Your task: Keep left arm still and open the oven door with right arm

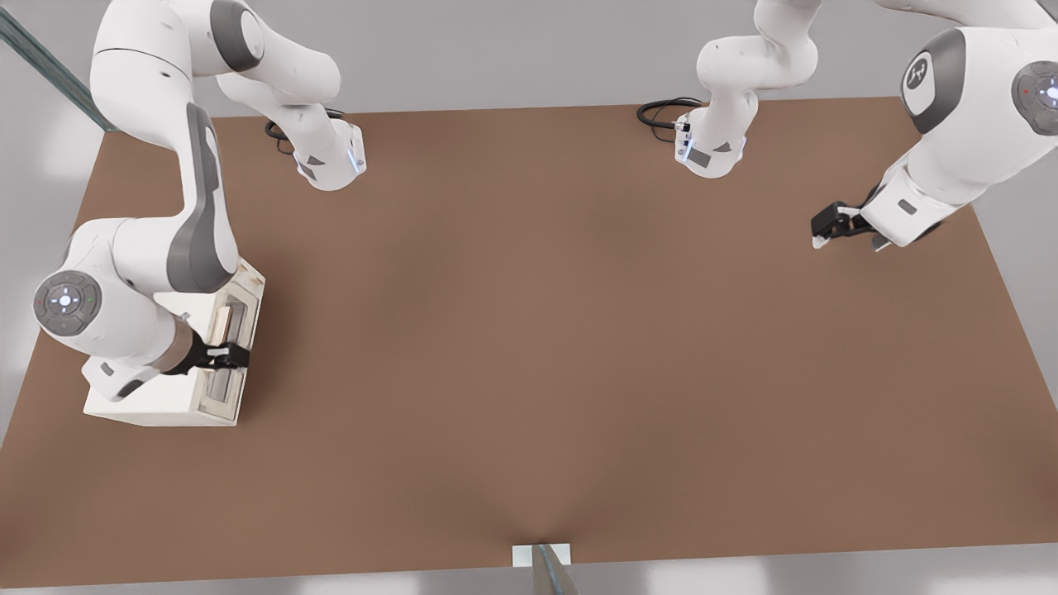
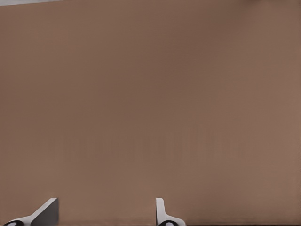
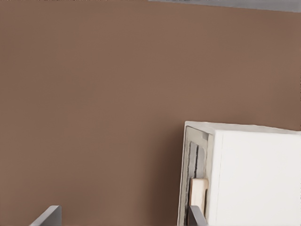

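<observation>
As the right arm reaches over the oven to pull, its gripper hangs spread-fingered at the oven door's tan handle.

No readable text, seemingly, anywhere.

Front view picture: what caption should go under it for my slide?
Right arm's gripper reaches over the oven door by its tan handle.

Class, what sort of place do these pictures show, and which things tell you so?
Probably a simulated robot test bench: a bare brown table, a small oven, and the right arm's gripper at the oven door.
</observation>
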`<state>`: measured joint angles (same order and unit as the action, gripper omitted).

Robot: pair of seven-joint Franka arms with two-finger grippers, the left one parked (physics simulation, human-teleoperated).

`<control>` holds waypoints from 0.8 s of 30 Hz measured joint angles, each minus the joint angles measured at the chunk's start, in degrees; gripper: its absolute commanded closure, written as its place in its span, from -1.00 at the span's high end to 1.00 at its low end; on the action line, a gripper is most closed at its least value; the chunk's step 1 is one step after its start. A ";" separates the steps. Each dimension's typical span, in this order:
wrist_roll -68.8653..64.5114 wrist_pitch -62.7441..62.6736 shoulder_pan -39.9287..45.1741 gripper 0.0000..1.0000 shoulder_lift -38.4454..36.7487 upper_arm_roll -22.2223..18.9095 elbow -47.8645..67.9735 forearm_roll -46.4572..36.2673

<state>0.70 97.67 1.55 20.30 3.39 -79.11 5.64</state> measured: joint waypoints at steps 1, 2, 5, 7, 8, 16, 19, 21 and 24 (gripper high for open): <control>0.07 0.08 -0.03 1.00 0.07 -0.12 0.04 0.12; 0.14 -0.20 -0.24 1.00 0.54 -0.96 0.15 1.17; 0.46 -3.92 -5.48 1.00 0.79 -1.82 -3.40 15.35; 1.66 -6.06 -9.19 0.55 -0.97 -1.82 -10.44 25.83; 3.05 -6.89 -11.04 -0.20 -1.56 -1.84 -13.95 30.62; 17.28 -15.99 -16.05 -0.57 2.35 -1.90 -18.51 46.66; 22.74 -13.57 -12.92 -0.57 3.15 -2.06 -22.34 47.79; 26.27 -12.20 -13.57 -0.57 3.49 -2.02 -23.85 48.07; 31.02 -10.98 -14.33 -0.57 3.92 -1.90 -25.06 48.20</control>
<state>31.72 86.69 -12.78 24.22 1.49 -104.16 53.84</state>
